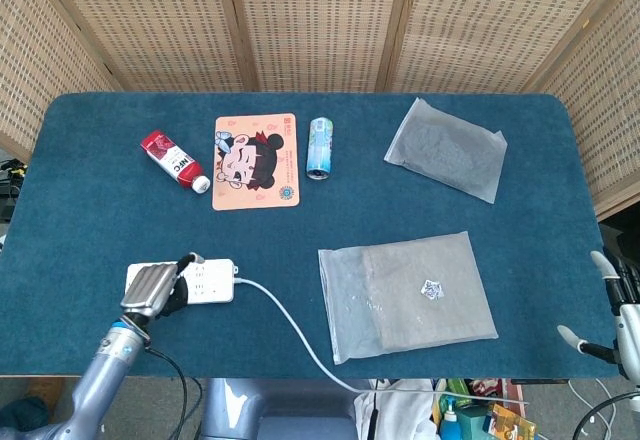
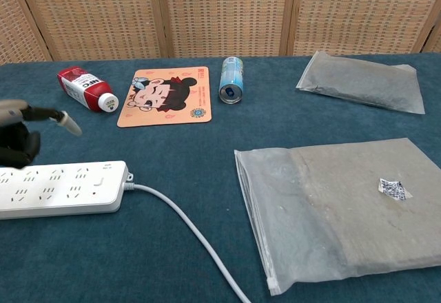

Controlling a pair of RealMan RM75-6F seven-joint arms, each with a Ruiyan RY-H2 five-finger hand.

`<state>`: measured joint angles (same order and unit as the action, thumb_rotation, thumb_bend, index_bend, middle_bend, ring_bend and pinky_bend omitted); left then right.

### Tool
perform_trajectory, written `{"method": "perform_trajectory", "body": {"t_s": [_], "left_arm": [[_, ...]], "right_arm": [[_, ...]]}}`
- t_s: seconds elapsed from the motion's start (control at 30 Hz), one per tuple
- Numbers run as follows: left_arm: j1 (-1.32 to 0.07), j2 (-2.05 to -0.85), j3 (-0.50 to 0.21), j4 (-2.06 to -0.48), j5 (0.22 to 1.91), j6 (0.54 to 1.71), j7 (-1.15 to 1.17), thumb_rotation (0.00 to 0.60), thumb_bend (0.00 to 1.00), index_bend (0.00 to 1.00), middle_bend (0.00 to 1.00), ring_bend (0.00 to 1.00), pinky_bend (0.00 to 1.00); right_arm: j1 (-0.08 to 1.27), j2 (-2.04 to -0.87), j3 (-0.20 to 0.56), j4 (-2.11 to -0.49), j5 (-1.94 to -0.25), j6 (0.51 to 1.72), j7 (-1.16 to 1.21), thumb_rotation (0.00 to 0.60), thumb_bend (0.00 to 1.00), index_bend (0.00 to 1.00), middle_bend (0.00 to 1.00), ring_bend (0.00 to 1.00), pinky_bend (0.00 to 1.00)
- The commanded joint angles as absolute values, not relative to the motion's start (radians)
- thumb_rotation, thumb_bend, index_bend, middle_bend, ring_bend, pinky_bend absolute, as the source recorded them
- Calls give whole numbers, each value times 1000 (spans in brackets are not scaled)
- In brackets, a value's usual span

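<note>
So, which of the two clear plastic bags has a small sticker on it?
The larger bag, nearest the robot's right side, carries the sticker; the smaller far bag shows none.

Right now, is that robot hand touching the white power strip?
Apart. The chest view shows the left hand raised clear above the power strip, blue table between them.
</note>
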<state>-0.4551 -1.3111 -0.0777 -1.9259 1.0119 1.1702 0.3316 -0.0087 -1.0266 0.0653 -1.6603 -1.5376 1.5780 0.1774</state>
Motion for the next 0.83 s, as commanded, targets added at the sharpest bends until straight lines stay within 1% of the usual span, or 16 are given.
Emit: {"method": "perform_trajectory", "body": {"t_s": [0.03, 0.07, 0.1, 0.13, 0.17, 0.2, 0.23, 0.3, 0.43, 0.53, 0.83], "left_arm": [[-382, -1200, -95, -1982, 1155, 1282, 214, 600, 673, 94, 919, 922, 901], [-363, -1175, -93, -1984, 1190, 1307, 183, 600, 453, 42, 800, 801, 762], [-347, -1154, -88, -1980, 1224, 1328, 155, 600, 231, 8, 591, 589, 559], [-334, -1139, -83, -1974, 1245, 1345, 142, 600, 120, 0, 414, 413, 396], [-317, -1115, -69, -1966, 1270, 1359, 130, 600, 23, 0, 189, 191, 188], [-306, -1096, -54, -1961, 1279, 1362, 133, 600, 0, 0, 39, 40, 55], [-290, -1060, -26, -1955, 1281, 1358, 162, 600, 0, 0, 0, 0, 9], [-232, -1027, 7, -1927, 1335, 1439, 178, 600, 0, 0, 0, 0, 0], [-177, -1029, 36, -1884, 1391, 1495, 124, 600, 0, 0, 0, 0, 0], [-153, -1031, 50, -1846, 1414, 1500, 79, 600, 0, 0, 0, 0, 0], [-148, -1027, 36, -1811, 1423, 1469, 44, 600, 0, 0, 0, 0, 0]], "right_arm": [[-10, -1027, 64, -1662, -1540, 1580, 175, 600, 0, 0, 0, 0, 0], [-11, -1026, 64, -1663, -1541, 1582, 175, 600, 0, 0, 0, 0, 0], [-11, -1026, 64, -1664, -1542, 1584, 174, 600, 0, 0, 0, 0, 0], [-12, -1026, 63, -1664, -1543, 1585, 173, 600, 0, 0, 0, 0, 0], [-12, -1026, 63, -1665, -1544, 1586, 172, 600, 0, 0, 0, 0, 0], [-13, -1026, 63, -1666, -1545, 1587, 171, 600, 0, 0, 0, 0, 0], [-13, -1027, 62, -1667, -1547, 1589, 169, 600, 0, 0, 0, 0, 0], [-14, -1028, 60, -1670, -1554, 1593, 162, 600, 0, 0, 0, 0, 0], [-15, -1030, 57, -1672, -1560, 1595, 154, 600, 0, 0, 0, 0, 0], [-15, -1032, 56, -1673, -1562, 1595, 147, 600, 0, 0, 0, 0, 0], [-15, -1036, 59, -1674, -1555, 1595, 133, 600, 0, 0, 0, 0, 0]]}}
